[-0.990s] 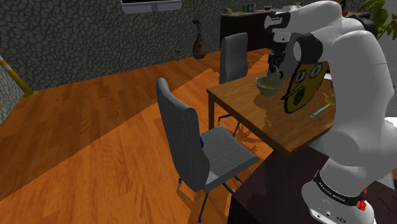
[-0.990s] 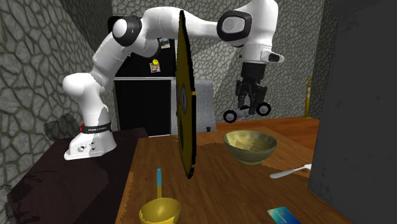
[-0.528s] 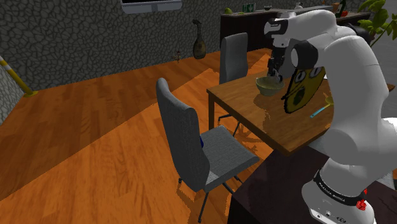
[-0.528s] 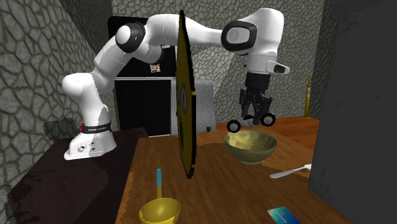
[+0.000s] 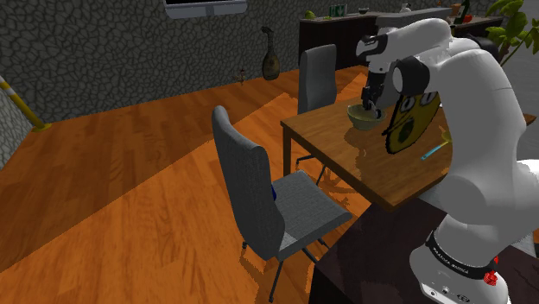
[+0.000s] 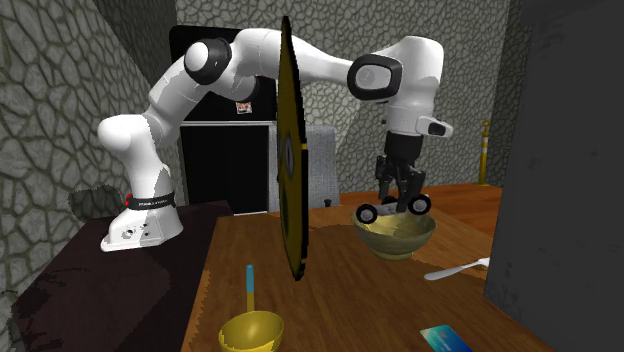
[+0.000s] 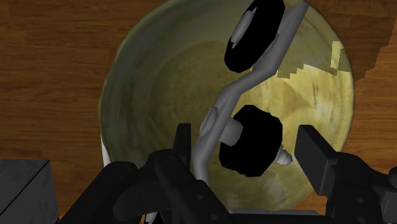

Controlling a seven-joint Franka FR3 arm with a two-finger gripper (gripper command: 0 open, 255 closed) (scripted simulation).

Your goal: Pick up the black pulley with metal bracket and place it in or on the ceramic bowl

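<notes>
Here we are at the placing step: the gripper [image 6: 398, 200] hangs right over the ceramic bowl [image 6: 395, 238], its 2 black fingers closed in on the black pulley [image 7: 254, 146]. One finger presses the grey metal bracket and the other sits at the wheel's axle. The pulley is off the desk [image 6: 330, 300], carried just above the bowl's mouth.

In the wrist view, the 2 wheels and the curved bracket lie inside the bowl's outline. The far wheel sits close to the rim. In the second exterior view, the left wheel hangs about level with the rim, on its left side.

Next move, by my reading: a short straight drop so the lower wheel gets inside the wall, then spread the fingers. A nudge toward the bowl's middle first would help, because a wheel landing on the rim could tip the piece out onto the wood.

Room to work looks good. The flat upright disc [image 6: 290, 150] stands to the left of the bowl in the second exterior view, apart from the gripper. A white utensil [image 6: 455, 268] lies near the bowl on its right, low and out of the way. In the shoulder view the bowl sits toward the far end of the desk, a little in from the edge facing the grey chair [image 5: 259, 199]. Straight up is open for the retreat.
</notes>
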